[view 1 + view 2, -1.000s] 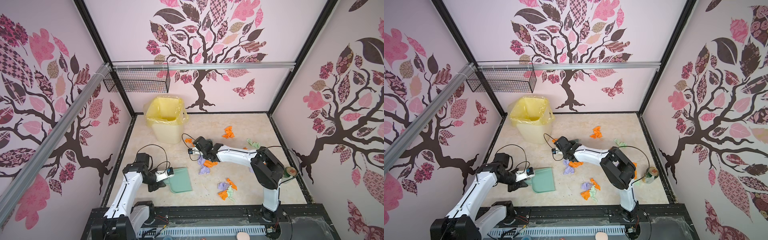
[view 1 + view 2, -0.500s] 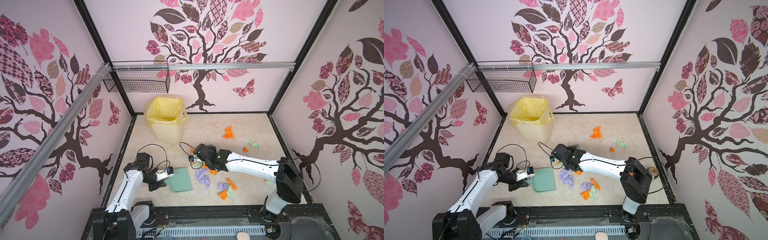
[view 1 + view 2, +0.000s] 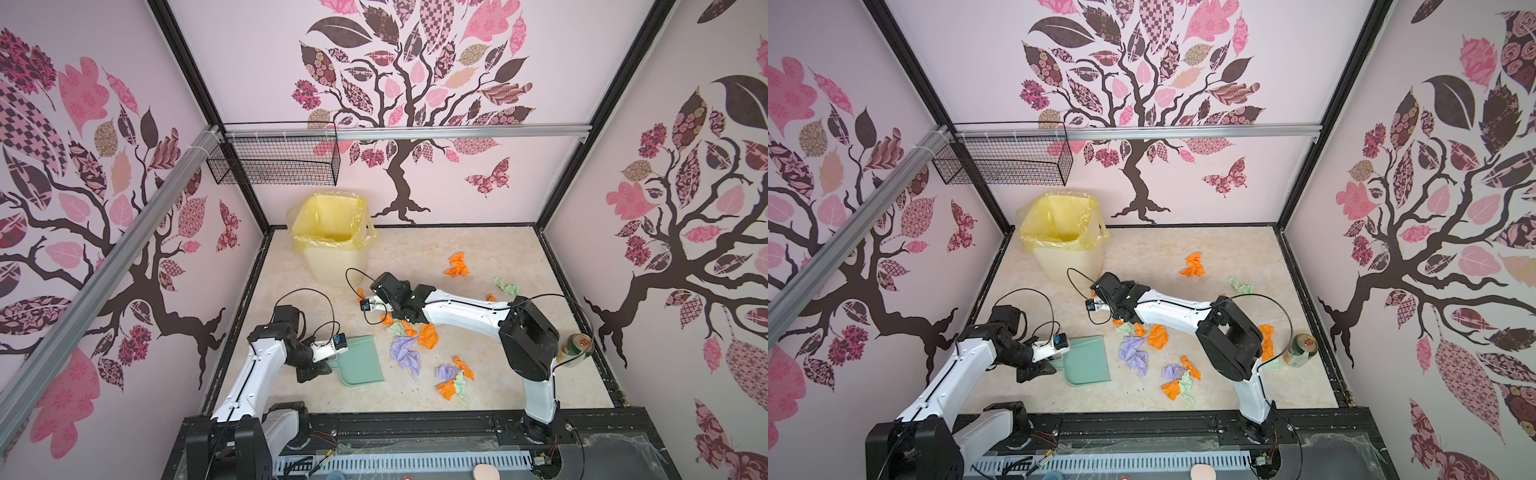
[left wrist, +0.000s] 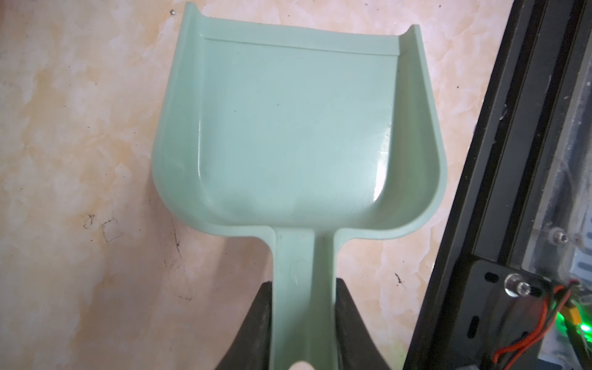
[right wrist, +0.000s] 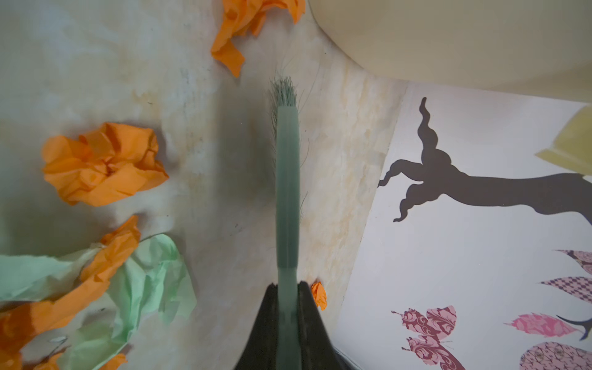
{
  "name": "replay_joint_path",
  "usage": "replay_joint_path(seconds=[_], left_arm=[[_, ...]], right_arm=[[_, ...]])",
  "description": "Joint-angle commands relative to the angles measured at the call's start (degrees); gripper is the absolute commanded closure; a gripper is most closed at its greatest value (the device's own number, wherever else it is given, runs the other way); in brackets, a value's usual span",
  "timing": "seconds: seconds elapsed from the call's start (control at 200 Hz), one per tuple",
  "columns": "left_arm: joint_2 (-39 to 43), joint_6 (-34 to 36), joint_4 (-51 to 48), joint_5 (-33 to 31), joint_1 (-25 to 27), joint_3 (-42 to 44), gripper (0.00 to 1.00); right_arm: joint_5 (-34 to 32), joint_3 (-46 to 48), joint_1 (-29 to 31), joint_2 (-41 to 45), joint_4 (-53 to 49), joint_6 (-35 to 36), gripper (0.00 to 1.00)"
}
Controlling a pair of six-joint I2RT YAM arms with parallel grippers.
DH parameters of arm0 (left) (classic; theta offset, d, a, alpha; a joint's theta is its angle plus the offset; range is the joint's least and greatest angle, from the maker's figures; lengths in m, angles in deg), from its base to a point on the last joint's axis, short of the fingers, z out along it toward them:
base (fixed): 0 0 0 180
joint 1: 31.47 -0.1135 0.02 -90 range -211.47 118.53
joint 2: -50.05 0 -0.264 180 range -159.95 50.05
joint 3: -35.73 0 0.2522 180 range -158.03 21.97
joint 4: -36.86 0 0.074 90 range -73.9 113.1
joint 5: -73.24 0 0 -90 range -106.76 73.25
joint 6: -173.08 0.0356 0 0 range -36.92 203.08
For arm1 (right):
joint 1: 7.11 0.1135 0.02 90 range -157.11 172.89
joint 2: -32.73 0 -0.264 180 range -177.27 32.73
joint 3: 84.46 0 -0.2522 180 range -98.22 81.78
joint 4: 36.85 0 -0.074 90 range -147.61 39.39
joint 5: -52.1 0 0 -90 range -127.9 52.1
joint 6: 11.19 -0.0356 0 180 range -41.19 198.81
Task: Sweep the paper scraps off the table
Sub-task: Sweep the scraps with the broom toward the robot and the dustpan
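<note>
Pulling back toward the bin, the right gripper, clamped on the brush, has nudged lilac and orange scraps nearer the dustpan, which the left gripper holds. It is empty, and other scraps lie scattered over the table, so more strokes look needed.

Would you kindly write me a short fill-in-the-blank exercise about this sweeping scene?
The left gripper grips the dustpan by its ___.
The right gripper is shut on a ___.
The bin is lined with a ___ bag.
The scraps lie on the table, and ___ are in the dustpan.
Missing words: handle; brush; yellow; none.
</note>
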Motion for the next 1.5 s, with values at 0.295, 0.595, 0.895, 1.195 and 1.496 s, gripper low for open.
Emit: replay_joint_path(seconds=[0.295, 0.595, 0.895, 1.195, 1.496], left_arm=[[-1.42, 0.98, -1.49, 1.21, -1.54, -1.99, 1.00], [0.06, 2.10, -3.94, 0.54, -2.99, -1.62, 1.00], [0.63, 2.36, -4.12, 0.71, -3.56, -0.72, 1.00], [0.84, 3.09, -4.58, 1.38, -4.58, -0.59, 1.00], [-0.17, 3.54, -3.84, 1.92, -5.06, -1.53, 1.00]], right_arm=[[-0.81, 0.90, 2.34, 3.24, 2.95, 2.17, 1.00], [-0.02, -5.32, 3.53, -1.00, 3.66, 2.10, 1.00], [3.93, -6.71, 3.77, -3.06, 3.88, 0.54, 1.00], [3.80, -4.97, 3.82, -5.02, 1.69, 0.55, 1.00], [0.40, 7.64, 4.08, 3.98, 0.22, -1.81, 1.00]])
